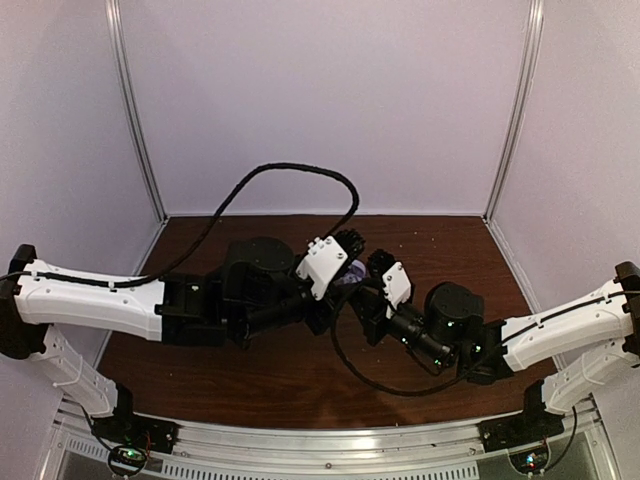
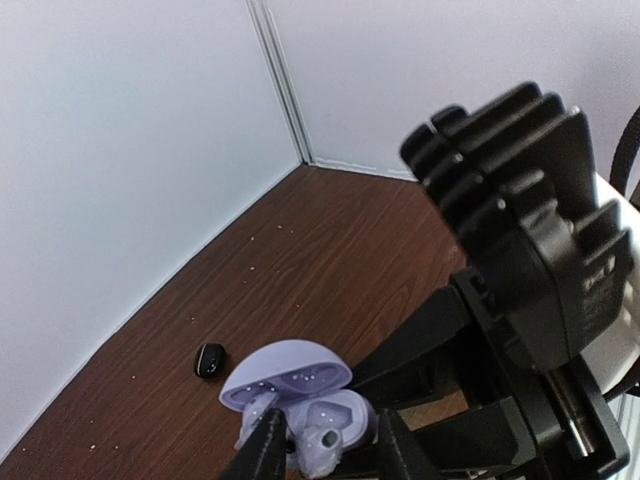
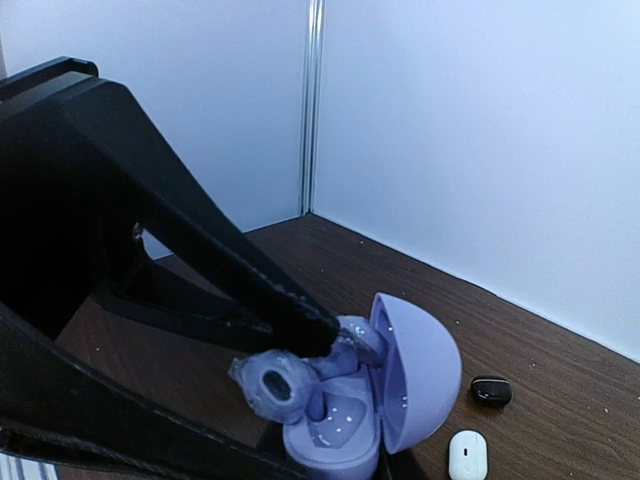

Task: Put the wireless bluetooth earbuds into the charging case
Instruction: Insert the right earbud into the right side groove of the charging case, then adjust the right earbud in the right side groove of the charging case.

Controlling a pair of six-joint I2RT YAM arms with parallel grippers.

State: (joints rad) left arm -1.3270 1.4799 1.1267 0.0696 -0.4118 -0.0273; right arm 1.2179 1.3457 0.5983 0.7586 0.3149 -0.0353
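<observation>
An open lavender charging case [image 2: 290,372] sits between both grippers. In the top view only a sliver of it [image 1: 349,279] shows between the two wrists. My right gripper [image 2: 330,452] has its fingers on either side of the case base and looks shut on it. A lavender earbud [image 3: 275,385] lies half in the case [image 3: 345,440], its soft tip toward the camera. My left gripper [image 3: 310,400] is opening at it, the upper fingertip [image 3: 305,325] at the bud and the lower finger passing by the case. The earbud also shows in the left wrist view [image 2: 326,440].
A closed black earbud [image 3: 491,391] case lies on the brown table right of the case and also shows in the left wrist view [image 2: 209,360]. A small white earbud case lies near it. White walls close the table's back and sides. A black cable [image 1: 290,170] loops behind the arms.
</observation>
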